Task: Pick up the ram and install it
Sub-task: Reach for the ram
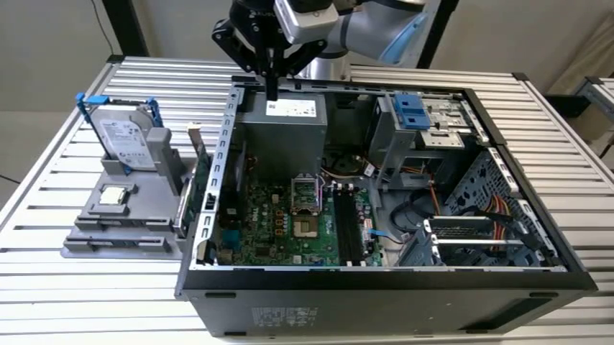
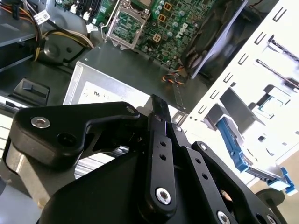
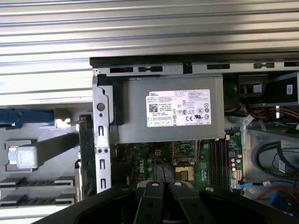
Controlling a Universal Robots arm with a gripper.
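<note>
Gripper (image 1: 272, 92) clenched, empty, above power supply (image 1: 283, 136), 12 o'clock; ram (image 1: 123, 244) at 8 o'clock, slotted in holder (image 1: 91, 217) for easy grasp.

Motherboard (image 1: 287, 223) lies open from above; power supply (image 1: 280, 136) and drive cage (image 1: 422, 126) border it.

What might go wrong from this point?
The tool hangs close above the power supply in the computer case; a careless move might knock it. The ram seems to lie in the grey holder outside the case, near the expansion card, so a wrong grab is possible.
</note>
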